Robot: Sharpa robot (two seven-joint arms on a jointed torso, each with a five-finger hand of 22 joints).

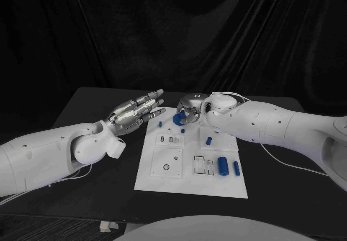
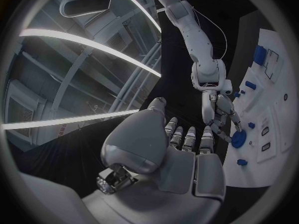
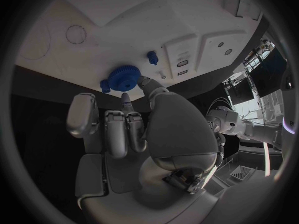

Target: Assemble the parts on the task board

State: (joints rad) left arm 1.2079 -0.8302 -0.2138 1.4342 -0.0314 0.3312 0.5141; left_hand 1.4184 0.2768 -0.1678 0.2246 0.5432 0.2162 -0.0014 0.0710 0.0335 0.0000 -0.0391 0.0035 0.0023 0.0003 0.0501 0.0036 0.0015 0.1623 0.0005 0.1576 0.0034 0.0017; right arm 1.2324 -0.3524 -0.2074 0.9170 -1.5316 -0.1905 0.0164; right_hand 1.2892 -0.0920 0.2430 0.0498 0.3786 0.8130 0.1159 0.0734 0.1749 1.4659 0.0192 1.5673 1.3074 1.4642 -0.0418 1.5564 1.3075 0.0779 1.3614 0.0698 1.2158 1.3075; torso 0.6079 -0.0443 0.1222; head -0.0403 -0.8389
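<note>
White task board (image 1: 189,178) on black table (image 1: 101,100); dark drapes (image 1: 173,40) behind.

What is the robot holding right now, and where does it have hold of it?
The right hand holds a blue gear at its toothed rim, at the task board's far end. The left hand holds nothing, fingers outstretched.

You have a black table (image 1: 108,201) before you, and only one thing lies directly on it: the white task board (image 1: 189,187). The board lies flat near the middle of the table, its long side running from 6 o'clock to 12 o'clock. From the centre of the table, the board's far short edge is at 12 o'clock and its near short edge is at 6 o'clock.
</note>
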